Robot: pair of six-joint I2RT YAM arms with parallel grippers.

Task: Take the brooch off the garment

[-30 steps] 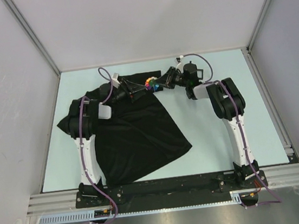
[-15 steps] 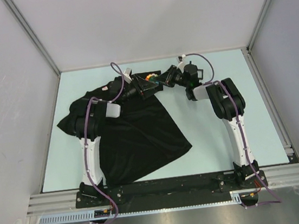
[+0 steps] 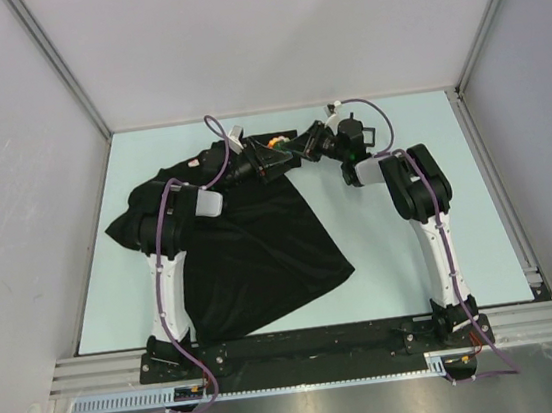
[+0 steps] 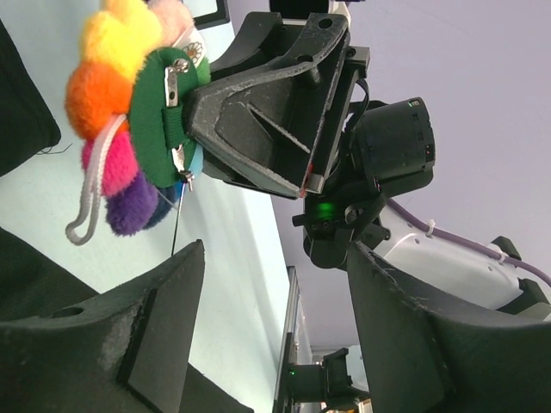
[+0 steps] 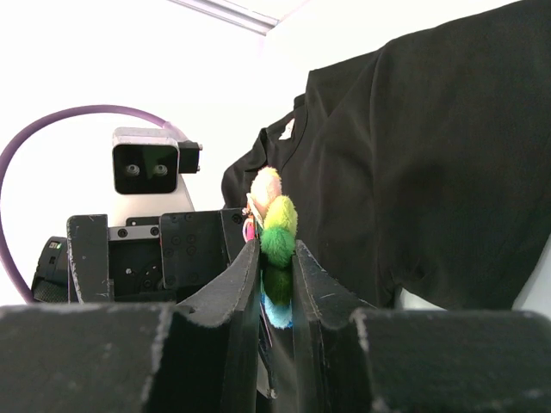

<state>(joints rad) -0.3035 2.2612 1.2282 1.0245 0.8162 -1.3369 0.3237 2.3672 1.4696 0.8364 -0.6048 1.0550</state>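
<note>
- Presently, top external: the left gripper and right gripper meet at the far edge of the garment, with the brooch between them.
- Left wrist: the left jaws stand apart and empty. A dangling cord loop could snag on them.
- Right wrist: the right fingers are clamped on the brooch's soft pom-poms, so the grip may slip.
</note>
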